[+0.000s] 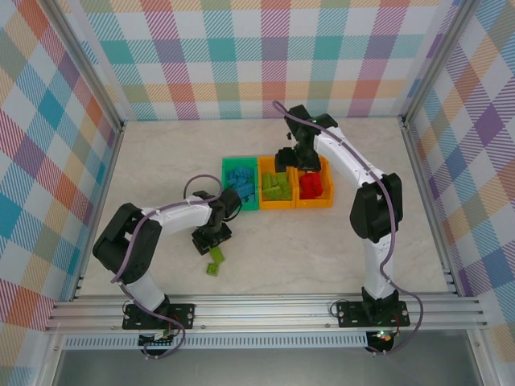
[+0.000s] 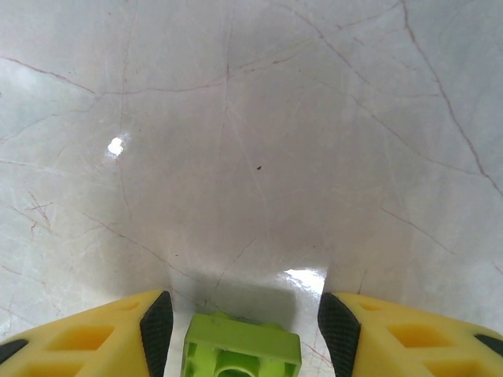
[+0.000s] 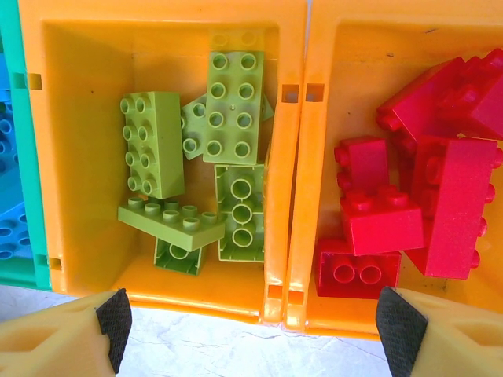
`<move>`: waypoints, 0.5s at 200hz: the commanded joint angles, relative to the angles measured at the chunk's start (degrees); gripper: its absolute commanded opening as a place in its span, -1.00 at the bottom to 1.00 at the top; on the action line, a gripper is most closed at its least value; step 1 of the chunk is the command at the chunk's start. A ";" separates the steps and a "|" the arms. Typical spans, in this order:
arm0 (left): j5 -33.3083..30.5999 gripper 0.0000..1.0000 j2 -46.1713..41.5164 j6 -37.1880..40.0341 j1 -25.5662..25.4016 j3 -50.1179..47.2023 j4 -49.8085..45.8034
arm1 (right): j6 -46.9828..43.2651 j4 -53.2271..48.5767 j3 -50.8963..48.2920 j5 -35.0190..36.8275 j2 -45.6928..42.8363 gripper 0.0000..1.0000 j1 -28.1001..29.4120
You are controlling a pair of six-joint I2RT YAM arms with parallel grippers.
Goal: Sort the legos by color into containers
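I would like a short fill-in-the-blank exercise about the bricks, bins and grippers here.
The bricks in the green bin are ____. The red bricks lie in a bin coloured ____. The brick between the fingers of the left gripper is lime ____. The right gripper has its jaws ____.
Missing words: blue, orange, green, open.

The table (image 1: 322, 249) is pale, glossy and veined like marble. Three containers stand on it in a touching row: the green bin (image 1: 224, 181) on the left, the middle orange bin (image 1: 278, 206), and the right orange bin (image 1: 314, 204). A lime green lego (image 1: 214, 262) lies on the bare surface, nearer the front and apart from the row.
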 commanded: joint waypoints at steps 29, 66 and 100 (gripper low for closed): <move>-0.22 0.14 -2.19 1.12 -0.80 -4.11 11.67 | 1.38 -0.61 -0.85 0.46 -2.67 0.66 -0.24; 0.23 0.11 -2.88 1.51 -1.36 -5.04 11.94 | 1.86 -0.76 -1.12 0.73 -3.11 0.66 -0.24; 0.32 0.06 -4.66 0.99 -1.90 -6.78 11.98 | 2.48 -0.41 -2.08 0.82 -3.69 0.66 -0.24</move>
